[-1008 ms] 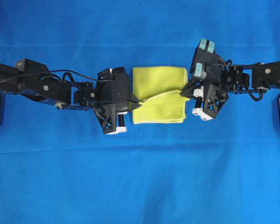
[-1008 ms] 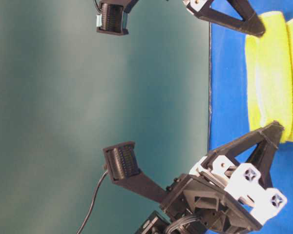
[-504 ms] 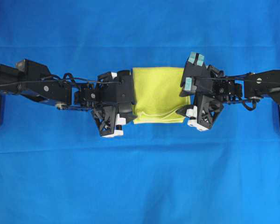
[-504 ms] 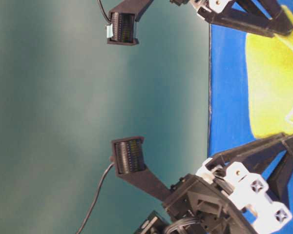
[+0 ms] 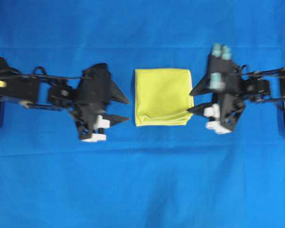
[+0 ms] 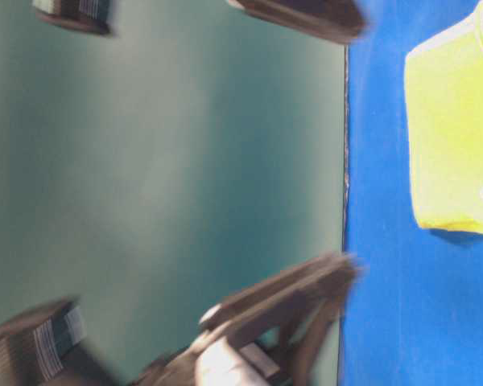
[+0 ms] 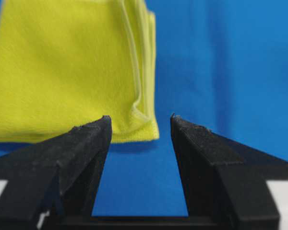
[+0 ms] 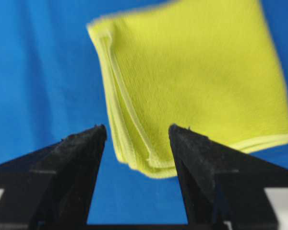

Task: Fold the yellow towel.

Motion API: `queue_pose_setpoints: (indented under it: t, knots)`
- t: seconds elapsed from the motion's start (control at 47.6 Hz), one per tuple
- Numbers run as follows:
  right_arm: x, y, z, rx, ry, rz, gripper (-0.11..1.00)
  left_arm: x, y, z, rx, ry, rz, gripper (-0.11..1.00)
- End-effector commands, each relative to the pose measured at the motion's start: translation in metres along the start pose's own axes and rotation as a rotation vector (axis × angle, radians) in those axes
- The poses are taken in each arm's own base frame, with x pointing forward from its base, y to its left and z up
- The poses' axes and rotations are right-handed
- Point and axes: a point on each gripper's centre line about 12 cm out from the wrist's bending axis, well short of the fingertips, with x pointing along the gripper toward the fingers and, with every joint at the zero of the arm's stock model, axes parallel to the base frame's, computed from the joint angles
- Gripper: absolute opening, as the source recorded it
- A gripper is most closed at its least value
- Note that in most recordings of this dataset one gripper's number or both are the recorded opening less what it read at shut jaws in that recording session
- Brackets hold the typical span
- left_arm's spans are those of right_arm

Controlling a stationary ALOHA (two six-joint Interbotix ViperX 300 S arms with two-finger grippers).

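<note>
Through the right wrist camera I see my right claw [image 8: 137, 132] with its two black fingers [image 8: 69, 165] spread apart and empty. Beyond them the yellow towel [image 8: 201, 81] lies folded on the blue cloth [image 8: 38, 72], layered hems facing me.

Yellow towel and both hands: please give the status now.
Left hand open, empty, beside the yellow towel. Right hand open, empty, at its other edge. Towel folded, flat on the blue cloth. Nothing in the way.
</note>
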Motion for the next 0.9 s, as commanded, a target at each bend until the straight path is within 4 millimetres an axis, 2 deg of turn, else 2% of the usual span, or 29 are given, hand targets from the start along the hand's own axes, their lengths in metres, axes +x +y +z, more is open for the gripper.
queue_pose_setpoints:
  t: [0.0, 0.189, 0.336, 0.483, 0.672, 0.882]
  knots:
    - [-0.022, 0.0, 0.016, -0.021, -0.084, 0.005, 0.59, -0.025, -0.001, 0.023, 0.001, -0.092, -0.005, 0.5]
    - [-0.065, -0.011, 0.02, -0.03, -0.215, -0.015, 0.59, -0.074, -0.001, 0.034, 0.011, -0.202, -0.006, 0.5]
    - [-0.102, -0.012, 0.018, -0.041, -0.332, -0.006, 0.59, -0.109, 0.0, 0.026, 0.025, -0.262, -0.001, 0.5]
    - [-0.126, -0.015, 0.006, -0.058, -0.404, -0.008, 0.59, -0.142, 0.0, 0.014, 0.029, -0.313, -0.001, 0.5]
    - [-0.138, -0.021, -0.023, -0.052, -0.454, -0.007, 0.59, -0.175, 0.001, -0.013, 0.027, -0.374, -0.002, 0.5]
    - [-0.131, -0.029, -0.056, -0.039, -0.484, -0.005, 0.59, -0.193, 0.002, -0.052, 0.029, -0.41, -0.003, 0.5]
